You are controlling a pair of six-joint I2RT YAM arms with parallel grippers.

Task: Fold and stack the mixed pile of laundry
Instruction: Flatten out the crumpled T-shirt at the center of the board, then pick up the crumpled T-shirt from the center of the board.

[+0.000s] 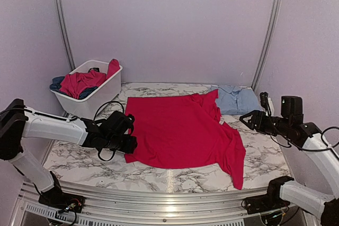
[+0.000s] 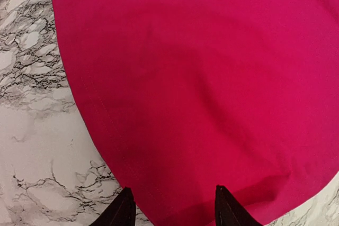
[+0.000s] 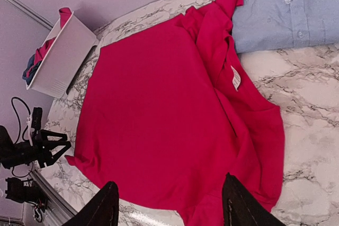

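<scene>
A bright red shirt (image 1: 183,130) lies spread flat on the marble table, its sleeve hanging toward the front right. It fills the left wrist view (image 2: 212,88) and shows in the right wrist view (image 3: 175,115). A folded light blue shirt (image 1: 235,99) lies at the back right, also in the right wrist view (image 3: 288,14). More red and dark blue garments (image 1: 79,82) sit in the white basket. My left gripper (image 1: 128,144) is open at the red shirt's left hem (image 2: 174,207), empty. My right gripper (image 1: 249,120) is open and raised off the table at the right (image 3: 169,205).
The white plastic basket (image 1: 100,95) stands at the back left, also in the right wrist view (image 3: 63,56). A black cable loops from the left arm's wrist. Bare marble (image 1: 85,165) shows at the front left. Metal frame posts rise at both back corners.
</scene>
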